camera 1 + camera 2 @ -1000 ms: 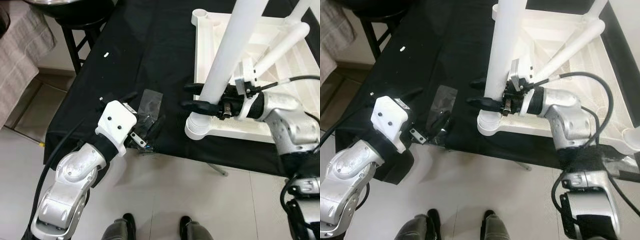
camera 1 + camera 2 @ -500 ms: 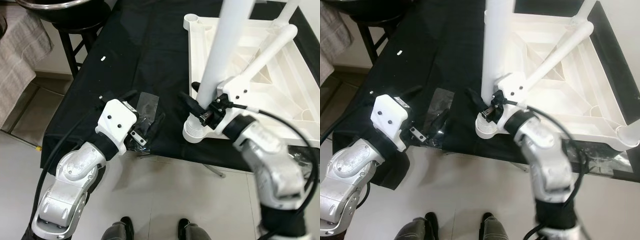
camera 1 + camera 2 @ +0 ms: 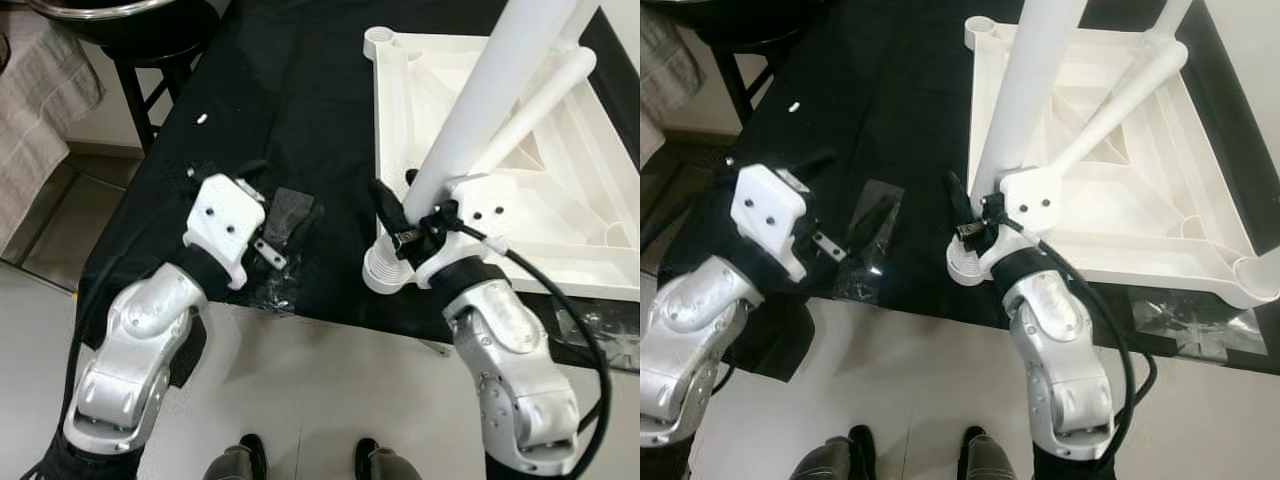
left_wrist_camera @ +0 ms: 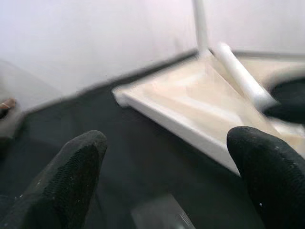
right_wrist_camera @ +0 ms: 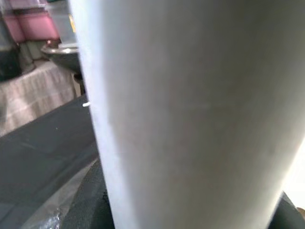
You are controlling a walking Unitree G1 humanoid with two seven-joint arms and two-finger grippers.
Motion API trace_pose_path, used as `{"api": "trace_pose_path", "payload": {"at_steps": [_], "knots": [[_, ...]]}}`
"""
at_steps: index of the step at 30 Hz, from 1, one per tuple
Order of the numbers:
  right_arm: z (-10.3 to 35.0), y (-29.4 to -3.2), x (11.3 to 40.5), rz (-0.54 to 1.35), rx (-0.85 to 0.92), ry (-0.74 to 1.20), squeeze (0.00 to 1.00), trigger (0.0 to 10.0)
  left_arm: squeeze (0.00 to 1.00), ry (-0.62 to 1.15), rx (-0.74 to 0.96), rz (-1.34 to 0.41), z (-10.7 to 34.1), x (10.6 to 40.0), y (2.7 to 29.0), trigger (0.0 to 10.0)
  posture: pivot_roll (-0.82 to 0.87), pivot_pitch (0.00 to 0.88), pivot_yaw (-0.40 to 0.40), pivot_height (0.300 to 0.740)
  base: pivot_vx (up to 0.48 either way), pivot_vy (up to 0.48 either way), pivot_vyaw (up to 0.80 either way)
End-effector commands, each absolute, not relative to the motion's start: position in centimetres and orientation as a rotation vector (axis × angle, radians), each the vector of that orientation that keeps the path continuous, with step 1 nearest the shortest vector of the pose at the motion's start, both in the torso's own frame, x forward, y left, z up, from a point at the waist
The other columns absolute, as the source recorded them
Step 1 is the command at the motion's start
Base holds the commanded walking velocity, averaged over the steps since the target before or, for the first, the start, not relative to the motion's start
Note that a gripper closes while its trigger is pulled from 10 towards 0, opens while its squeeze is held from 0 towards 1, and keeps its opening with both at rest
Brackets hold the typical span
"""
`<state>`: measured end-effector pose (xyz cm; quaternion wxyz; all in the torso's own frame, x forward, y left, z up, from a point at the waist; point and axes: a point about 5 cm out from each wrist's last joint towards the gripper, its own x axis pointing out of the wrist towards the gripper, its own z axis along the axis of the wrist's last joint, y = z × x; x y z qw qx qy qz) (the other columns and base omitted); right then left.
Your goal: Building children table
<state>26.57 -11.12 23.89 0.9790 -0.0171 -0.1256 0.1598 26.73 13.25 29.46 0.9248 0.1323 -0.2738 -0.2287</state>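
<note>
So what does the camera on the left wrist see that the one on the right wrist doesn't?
The left wrist view looks between the left gripper's two black fingers, spread apart over the black cloth, toward the upturned white tabletop with a white leg lying across it. The right wrist view is pressed close to the upright white table leg, with a cloth-covered surface and pink containers behind. Both share the black cloth and white table parts.
</note>
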Motion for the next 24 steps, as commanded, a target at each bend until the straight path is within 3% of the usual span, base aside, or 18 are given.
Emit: {"api": "trace_pose_path", "payload": {"at_steps": [1, 11, 16, 24], "knots": [[18.4, -10.8, 26.9, 0.346, -0.055, 0.026, 0.0, 10.0, 0.0, -0.561, 0.241, -0.46, 29.9, 26.9, 14.0, 10.0, -0.04, 0.262, 0.0, 0.74, 0.0, 0.0, 0.0], [19.6, -10.0, 27.2, 0.439, -0.109, -0.061, 0.0, 10.0, 0.0, -0.585, 0.208, -0.493, 30.8, 27.2, 14.2, 10.0, -0.05, 0.233, -0.001, 0.74, 0.0, 0.0, 0.0], [22.8, -9.0, 27.6, 0.593, -0.048, -0.209, 0.0, 10.0, 0.0, -0.592, 0.128, -0.613, 32.5, 27.3, 14.5, 10.0, -0.05, 0.204, -0.008, 0.74, 0.0, 0.0, 0.0], [25.8, -9.2, 28.6, 0.623, 0.029, -0.325, 0.0, 10.0, 0.0, -0.603, 0.157, -0.69, 33.3, 27.2, 14.5, 10.0, -0.04, 0.185, -0.009, 0.74, 0.0, 0.0, 0.0]]}}
